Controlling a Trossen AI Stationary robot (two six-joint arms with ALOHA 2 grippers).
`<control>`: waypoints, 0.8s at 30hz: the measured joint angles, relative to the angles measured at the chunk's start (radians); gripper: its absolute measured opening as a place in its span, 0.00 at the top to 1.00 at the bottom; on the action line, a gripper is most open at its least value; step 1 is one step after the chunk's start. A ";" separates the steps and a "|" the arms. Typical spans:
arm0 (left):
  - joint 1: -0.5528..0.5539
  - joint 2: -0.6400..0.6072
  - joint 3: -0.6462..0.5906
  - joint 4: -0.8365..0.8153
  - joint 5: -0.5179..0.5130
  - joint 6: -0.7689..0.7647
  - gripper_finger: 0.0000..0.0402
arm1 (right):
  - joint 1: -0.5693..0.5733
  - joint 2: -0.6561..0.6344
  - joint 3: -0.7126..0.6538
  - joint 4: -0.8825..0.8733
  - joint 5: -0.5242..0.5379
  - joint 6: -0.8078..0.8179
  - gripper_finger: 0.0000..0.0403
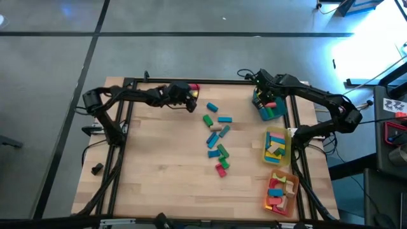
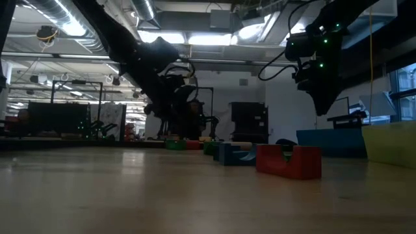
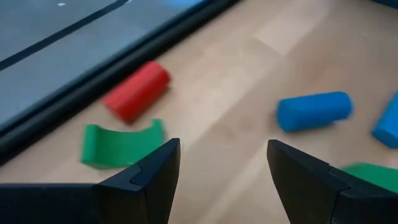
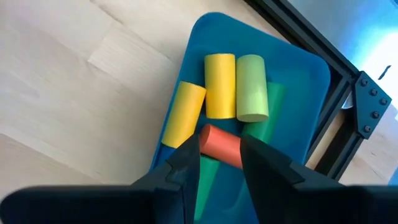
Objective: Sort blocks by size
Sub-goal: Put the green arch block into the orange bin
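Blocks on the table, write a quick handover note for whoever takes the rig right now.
Right gripper: over the teal plastic tray at the table's far right, fingers shut on a red-orange wooden cylinder.
Left gripper: fingers open, empty, low at the far edge near a red wooden cylinder and a green arched block.
Done: teal tray holds two yellow cylinders and a pale green cylinder; yellow tray and orange tray hold blocks.
Left: release the held cylinder; sort the loose blocks mid-table.
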State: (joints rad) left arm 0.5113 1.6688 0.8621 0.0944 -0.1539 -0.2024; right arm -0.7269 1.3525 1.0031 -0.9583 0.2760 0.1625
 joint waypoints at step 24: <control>0.157 0.000 0.000 0.000 0.000 0.229 0.44 | 0.000 0.000 0.000 0.028 0.000 0.023 0.71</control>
State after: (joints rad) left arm 0.6680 1.6688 0.8619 0.0948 -0.1539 0.0265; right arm -0.7269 1.3525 1.0027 -0.9298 0.2756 0.1856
